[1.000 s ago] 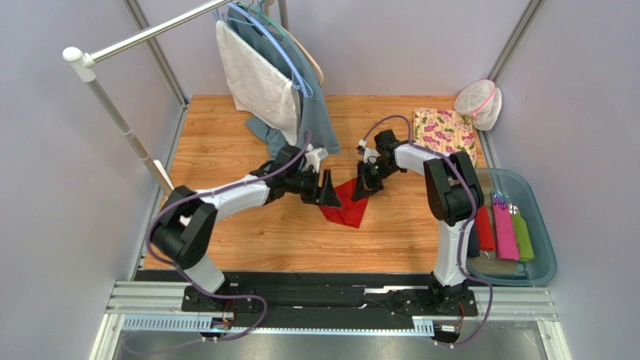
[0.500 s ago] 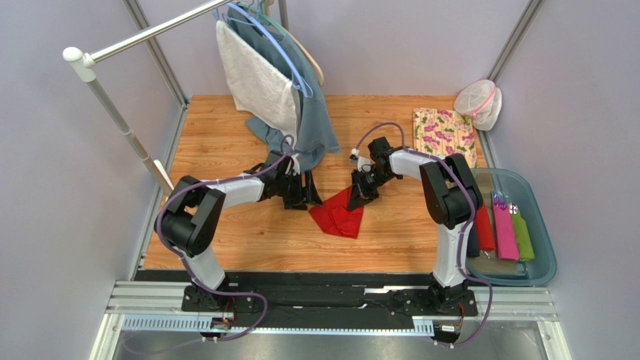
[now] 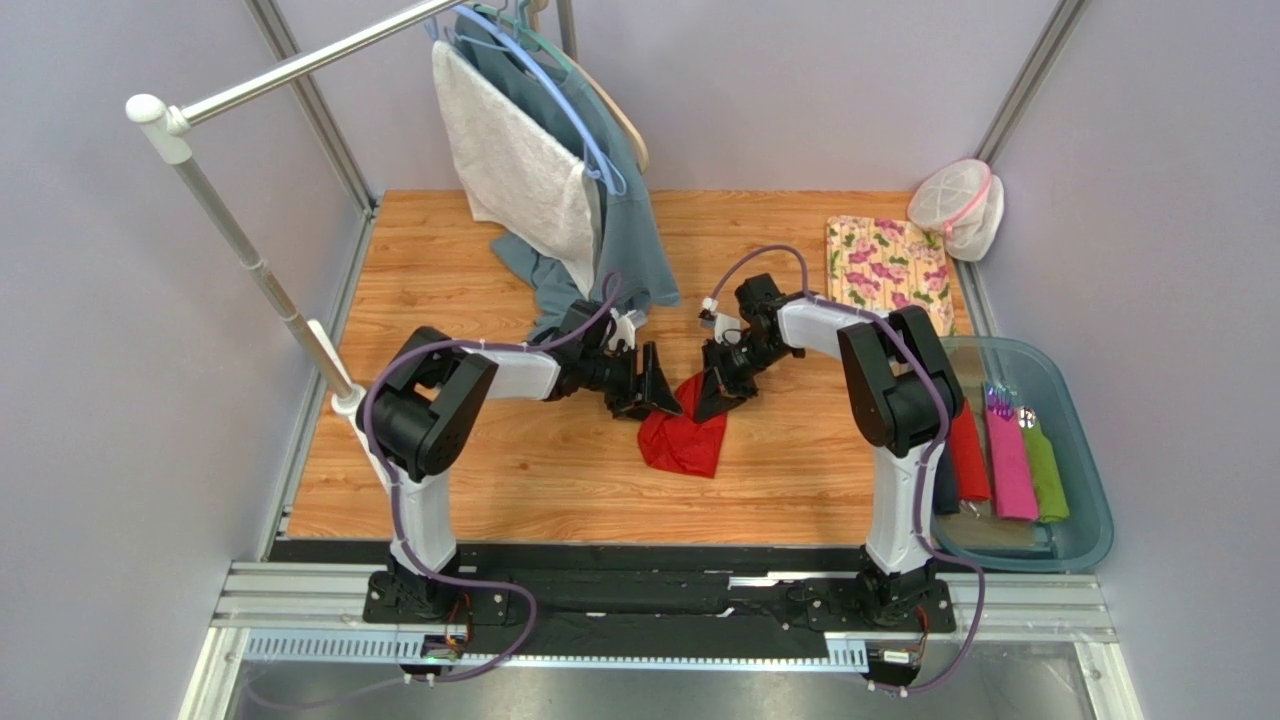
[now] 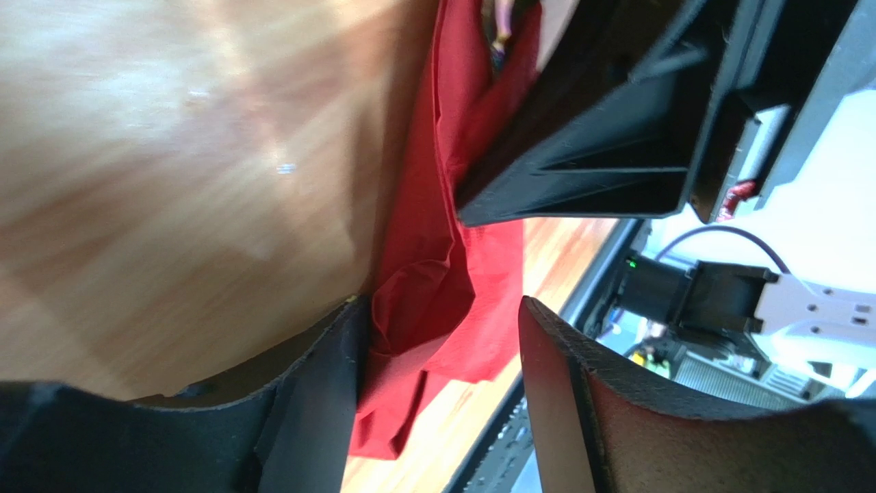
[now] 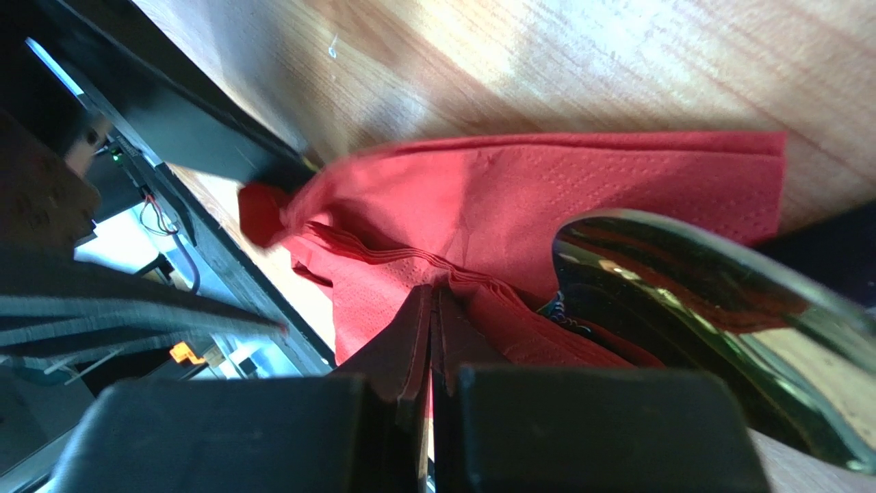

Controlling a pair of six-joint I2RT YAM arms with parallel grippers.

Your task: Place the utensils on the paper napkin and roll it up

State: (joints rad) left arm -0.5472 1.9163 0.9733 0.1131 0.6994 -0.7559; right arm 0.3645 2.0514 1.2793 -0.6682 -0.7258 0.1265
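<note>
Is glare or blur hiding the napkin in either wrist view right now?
Left wrist: glare streaks bleach the wooden table and the background is overexposed, but the paper napkin is readable. Right wrist: the metal utensil mirrors light; napkin creases look sharp. Top external: even light, no blur.

From above, you can't see the far edge of the paper napkin [image 3: 684, 444]: the left gripper [image 3: 657, 399] and right gripper [image 3: 712, 402] cover it. In the right wrist view a shiny utensil [image 5: 699, 298] runs off the edge.
</note>
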